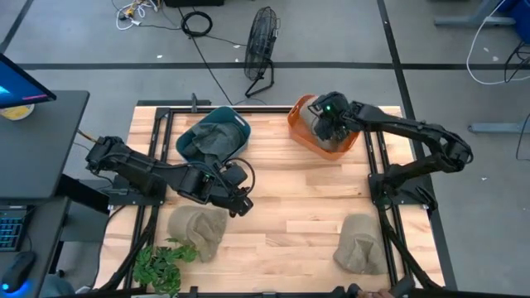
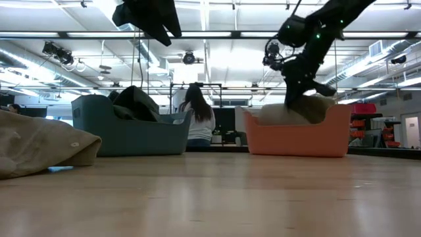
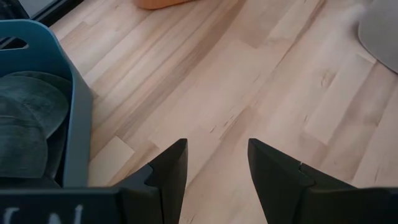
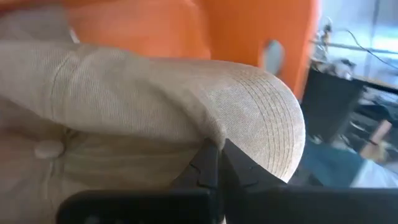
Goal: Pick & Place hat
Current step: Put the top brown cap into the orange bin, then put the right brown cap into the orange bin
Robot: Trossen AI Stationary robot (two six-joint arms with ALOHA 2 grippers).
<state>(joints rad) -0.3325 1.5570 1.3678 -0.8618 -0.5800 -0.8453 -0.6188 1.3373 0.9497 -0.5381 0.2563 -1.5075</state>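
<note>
Now placing: right gripper clamped on beige hat over orange bin, table's far edge; next, release. Left gripper idle, jaws apart.

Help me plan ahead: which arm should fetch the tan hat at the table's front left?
Left. Its open gripper hovers right beside that hat, while the right gripper is shut on a hat in the orange bin.

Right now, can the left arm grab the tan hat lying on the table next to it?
Probably yes. The left gripper is open and empty, and the tan hat lies uncovered just beside it.
</note>
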